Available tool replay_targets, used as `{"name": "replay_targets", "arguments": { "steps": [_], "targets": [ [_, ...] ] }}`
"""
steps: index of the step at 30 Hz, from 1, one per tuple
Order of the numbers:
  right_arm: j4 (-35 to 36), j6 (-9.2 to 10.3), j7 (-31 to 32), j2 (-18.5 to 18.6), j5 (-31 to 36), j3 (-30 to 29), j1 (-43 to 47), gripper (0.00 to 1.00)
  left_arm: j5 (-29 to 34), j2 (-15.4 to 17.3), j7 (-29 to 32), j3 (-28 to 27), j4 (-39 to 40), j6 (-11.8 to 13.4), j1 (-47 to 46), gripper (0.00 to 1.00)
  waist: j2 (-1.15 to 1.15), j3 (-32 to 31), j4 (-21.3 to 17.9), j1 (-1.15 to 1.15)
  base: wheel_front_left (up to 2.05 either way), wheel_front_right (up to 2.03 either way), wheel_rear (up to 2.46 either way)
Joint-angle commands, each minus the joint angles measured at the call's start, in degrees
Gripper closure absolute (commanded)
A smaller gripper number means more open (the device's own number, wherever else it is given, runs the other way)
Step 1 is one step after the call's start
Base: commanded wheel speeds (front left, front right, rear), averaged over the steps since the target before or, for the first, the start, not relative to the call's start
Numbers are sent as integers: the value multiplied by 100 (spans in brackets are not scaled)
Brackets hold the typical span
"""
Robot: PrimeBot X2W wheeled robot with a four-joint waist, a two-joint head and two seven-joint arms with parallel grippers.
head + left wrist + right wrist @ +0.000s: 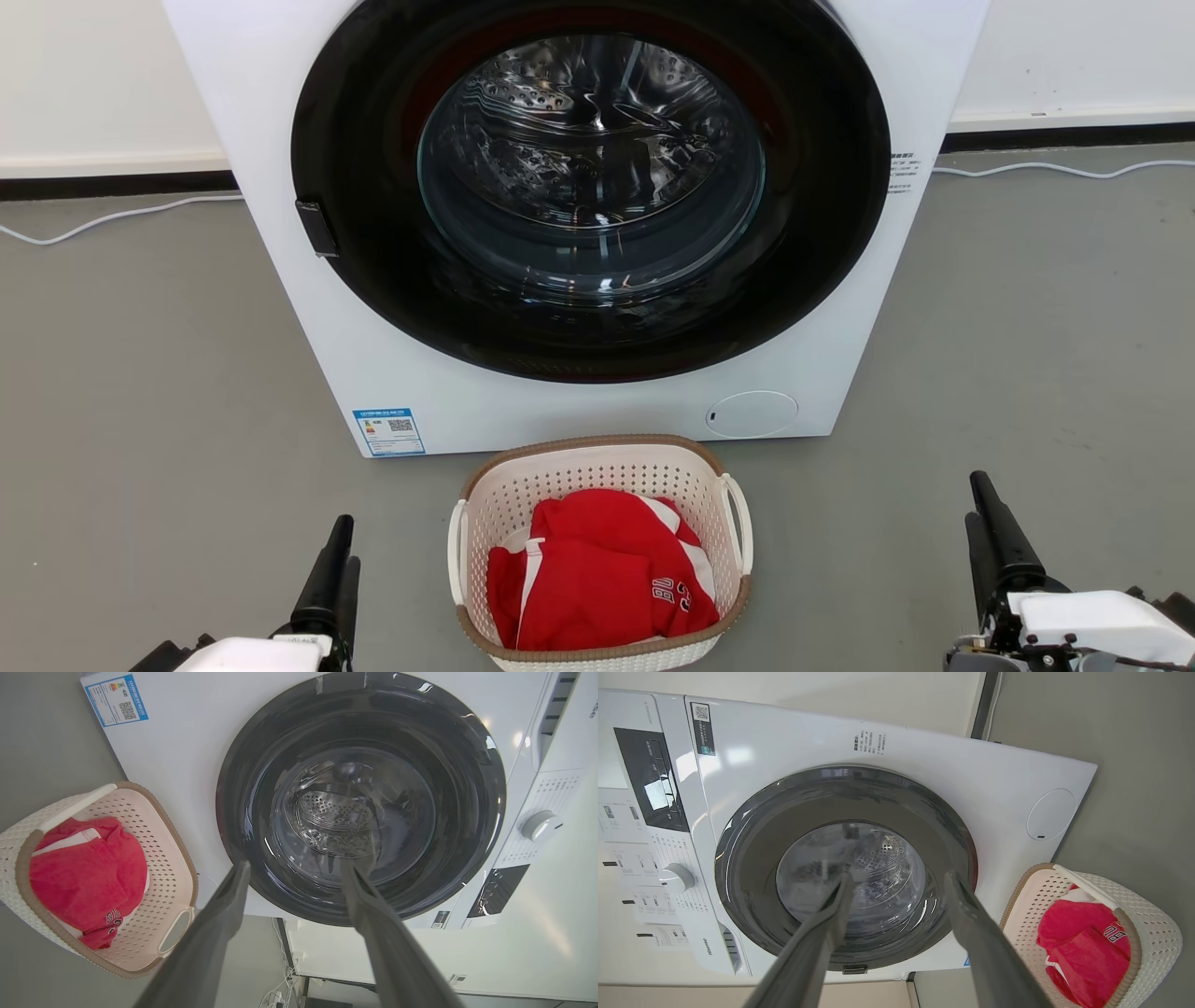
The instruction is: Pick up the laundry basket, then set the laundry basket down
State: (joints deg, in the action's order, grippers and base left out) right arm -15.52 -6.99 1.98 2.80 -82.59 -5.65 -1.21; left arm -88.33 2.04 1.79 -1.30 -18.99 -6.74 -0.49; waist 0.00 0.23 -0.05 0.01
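The laundry basket (597, 467), cream-white and perforated with a brown rim and white loop handles, stands on the grey floor just before the washing machine. A red garment (597, 574) with white trim lies inside it. My left gripper (345, 541) is low on the basket's left, apart from it, and its fingers are spread with nothing between them in the left wrist view (295, 864). My right gripper (977, 499) is further off on the basket's right, also open and empty (900, 877). The basket shows at the side of both wrist views (159, 826) (1157, 933).
A large white washing machine (523, 411) with a dark round glass door, shut, rises right behind the basket. White cables (112, 217) run along the floor by the back wall on both sides. Grey floor (1027, 355) lies open to the left and right of the machine.
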Motion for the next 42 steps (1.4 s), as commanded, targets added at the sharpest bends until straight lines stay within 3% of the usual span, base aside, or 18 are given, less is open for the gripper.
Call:
{"name": "replay_targets", "arguments": {
  "steps": [1, 20, 42],
  "targets": [
    [202, -16, -88, 71, 239, 17, -74, 0, 153, 63, -67, -26, 92, -22, -230, 0, 0, 0, -1, -1, 0, 0, 0],
    [369, -22, -390, 128, 1957, 102, -61, 0, 1777, 33, -369, -179, 39, 39, -253, 0, 0, 9, -27, -1, 0, 0, 0],
    [425, -30, -760, 264, 3886, 246, -63, 0, 3749, 47, -740, -185, 171, 280, -224, 0, 0, -1, -29, -1, 0, 0, 0]
  ]
}}
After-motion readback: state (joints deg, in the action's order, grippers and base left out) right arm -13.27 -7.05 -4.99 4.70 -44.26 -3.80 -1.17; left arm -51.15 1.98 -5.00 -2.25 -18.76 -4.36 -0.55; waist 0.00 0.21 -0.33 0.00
